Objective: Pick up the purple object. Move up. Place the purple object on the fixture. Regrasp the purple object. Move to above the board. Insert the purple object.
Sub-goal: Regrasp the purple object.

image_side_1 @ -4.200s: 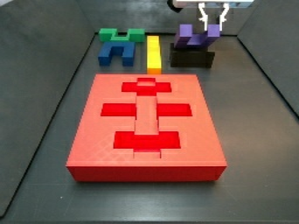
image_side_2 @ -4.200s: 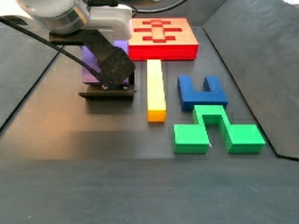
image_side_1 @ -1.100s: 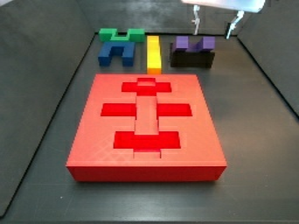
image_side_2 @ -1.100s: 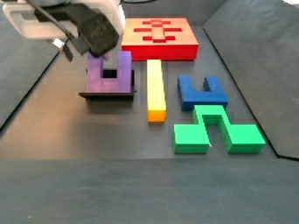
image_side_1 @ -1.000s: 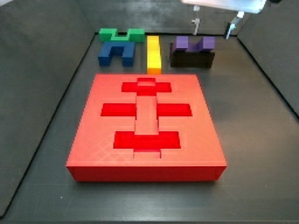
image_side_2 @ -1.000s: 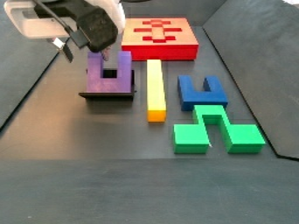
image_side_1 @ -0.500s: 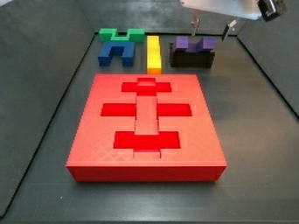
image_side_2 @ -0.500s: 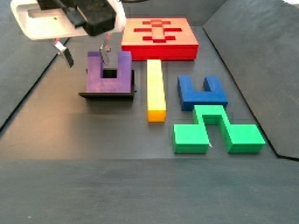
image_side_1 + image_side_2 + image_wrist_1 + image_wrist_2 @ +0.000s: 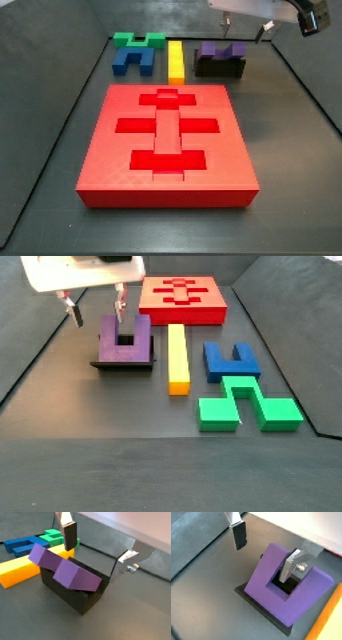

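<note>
The purple object [image 9: 223, 48] rests on the black fixture [image 9: 221, 68] at the back of the floor, free of the gripper. In a side view [image 9: 108, 338] it leans on the fixture [image 9: 123, 364] with its two prongs pointing up. My gripper [image 9: 246, 27] hangs above it, open and empty. In both wrist views the fingers [image 9: 69, 537] [image 9: 238, 534] stand apart. The red board [image 9: 167, 140] lies in front.
A yellow bar [image 9: 177, 356] lies beside the fixture. A dark blue arch block [image 9: 230, 360] and a green block [image 9: 247, 403] lie beyond it. They also show in a side view: yellow [image 9: 177, 58], blue [image 9: 130, 62], green [image 9: 138, 41]. Dark walls ring the floor.
The gripper let go of the purple object on the fixture and turned its wrist. The purple object stays on the fixture.
</note>
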Robot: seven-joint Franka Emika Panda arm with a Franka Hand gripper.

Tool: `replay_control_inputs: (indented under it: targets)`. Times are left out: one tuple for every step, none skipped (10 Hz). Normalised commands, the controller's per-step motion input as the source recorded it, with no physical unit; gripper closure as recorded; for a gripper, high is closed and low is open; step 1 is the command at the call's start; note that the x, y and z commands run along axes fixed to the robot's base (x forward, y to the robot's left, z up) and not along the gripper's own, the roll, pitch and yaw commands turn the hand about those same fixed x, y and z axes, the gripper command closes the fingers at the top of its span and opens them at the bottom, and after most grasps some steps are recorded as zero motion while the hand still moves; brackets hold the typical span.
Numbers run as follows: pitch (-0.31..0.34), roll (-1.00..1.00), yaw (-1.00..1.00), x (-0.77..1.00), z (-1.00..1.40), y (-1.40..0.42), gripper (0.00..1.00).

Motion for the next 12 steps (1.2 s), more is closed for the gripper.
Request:
replay_control_inputs:
  targets:
    - [-0.026, 1.00, 0.00, -0.04, 0.00, -0.43, 0.00]
    - [-0.023, 1.00, 0.00, -0.09, -0.01, -0.34, 0.00]
    - [-0.009, 1.00, 0.00, -0.05, 0.00, -0.32, 0.00]
    - [-0.009, 1.00, 0.00, 0.00, 0.00, -0.29, 0.00]
    - [0.000, 0.96, 0.00, 0.08, 0.00, -0.24, 0.00]
    - [0.000, 0.92, 0.00, 0.23, 0.00, -0.15, 0.00]
    - [0.011, 0.87, 0.00, 0.15, -0.12, -0.08, 0.00]
    - [0.100, 0.72, 0.00, 0.29, -0.15, -0.05, 0.00]
    - [0.166, 0.56, 0.00, 0.32, -0.19, -0.02, 0.00]
    - [0.071, 0.25, 0.00, 0.05, -0.11, -0.02, 0.00]
    - [0.000, 0.00, 0.00, 0.00, -0.18, 0.00, 0.00]
    - [-0.074, -0.07, 0.00, -0.01, -0.26, 0.00, 0.00]
